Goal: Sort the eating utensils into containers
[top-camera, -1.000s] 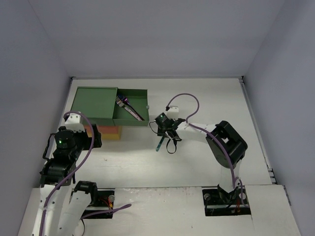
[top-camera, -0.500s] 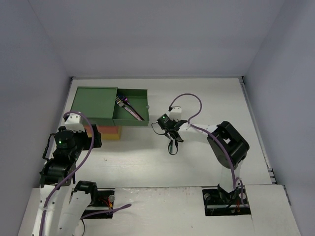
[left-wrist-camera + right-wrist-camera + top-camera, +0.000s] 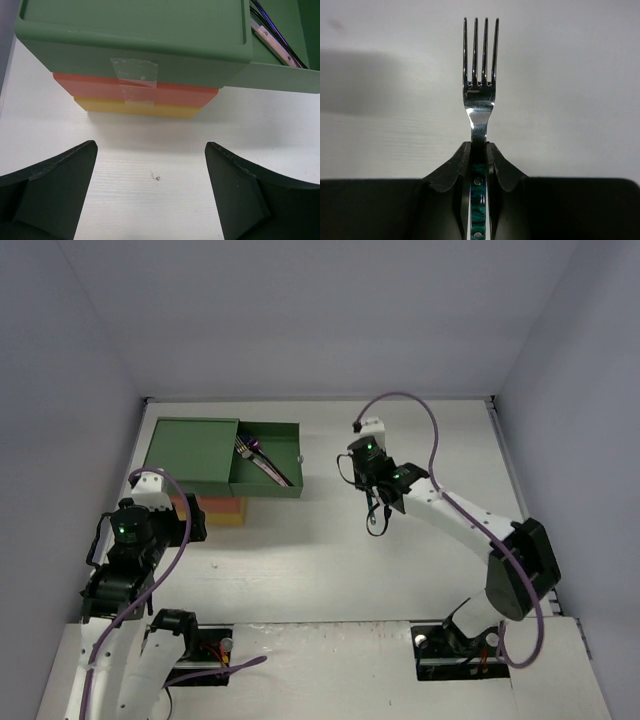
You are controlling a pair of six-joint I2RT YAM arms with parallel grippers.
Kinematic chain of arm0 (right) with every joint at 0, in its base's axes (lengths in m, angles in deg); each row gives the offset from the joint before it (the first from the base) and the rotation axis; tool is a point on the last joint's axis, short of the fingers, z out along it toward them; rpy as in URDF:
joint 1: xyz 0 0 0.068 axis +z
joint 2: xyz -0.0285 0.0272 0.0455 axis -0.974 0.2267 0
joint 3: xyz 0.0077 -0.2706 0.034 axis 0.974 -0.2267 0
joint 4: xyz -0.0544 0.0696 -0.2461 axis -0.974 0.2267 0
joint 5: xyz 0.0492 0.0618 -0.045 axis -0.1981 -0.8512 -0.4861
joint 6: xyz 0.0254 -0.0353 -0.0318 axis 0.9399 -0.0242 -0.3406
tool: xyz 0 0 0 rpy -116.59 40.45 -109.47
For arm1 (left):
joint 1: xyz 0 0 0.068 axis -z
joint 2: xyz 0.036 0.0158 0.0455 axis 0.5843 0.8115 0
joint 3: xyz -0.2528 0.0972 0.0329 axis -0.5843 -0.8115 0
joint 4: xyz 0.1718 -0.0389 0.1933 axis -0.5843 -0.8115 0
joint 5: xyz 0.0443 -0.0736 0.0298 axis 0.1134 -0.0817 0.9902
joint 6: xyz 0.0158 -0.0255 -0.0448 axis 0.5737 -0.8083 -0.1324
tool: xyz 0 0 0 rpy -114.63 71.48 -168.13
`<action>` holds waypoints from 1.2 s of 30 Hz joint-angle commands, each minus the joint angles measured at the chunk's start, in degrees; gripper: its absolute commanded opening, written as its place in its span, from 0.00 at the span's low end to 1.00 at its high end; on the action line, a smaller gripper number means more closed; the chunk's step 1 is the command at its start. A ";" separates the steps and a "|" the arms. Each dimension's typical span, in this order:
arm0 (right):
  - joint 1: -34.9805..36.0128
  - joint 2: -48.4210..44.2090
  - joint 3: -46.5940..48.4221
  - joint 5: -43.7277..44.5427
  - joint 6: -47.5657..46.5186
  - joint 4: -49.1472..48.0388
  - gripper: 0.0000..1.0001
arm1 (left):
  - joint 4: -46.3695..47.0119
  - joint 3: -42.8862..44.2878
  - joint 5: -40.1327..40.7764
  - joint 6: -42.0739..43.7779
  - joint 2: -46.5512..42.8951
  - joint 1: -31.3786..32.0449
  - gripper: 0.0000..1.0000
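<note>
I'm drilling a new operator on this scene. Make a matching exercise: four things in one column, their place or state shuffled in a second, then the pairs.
Things
1. teal-handled fork
2. left gripper
3. green drawer
4. yellow drawer

Place or state
A. lowest of the three drawers, pushed in
B. open, holding nothing
C. clamped in the right gripper, tines pointing away
D. slid out, cutlery inside

Pairs: 1-C, 2-B, 3-D, 4-A
</note>
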 commanded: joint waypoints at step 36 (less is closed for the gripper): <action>8.94 18.62 34.50 -31.80 -23.37 -17.29 0.13 | 3.13 0.36 -0.13 -0.36 0.81 0.55 0.87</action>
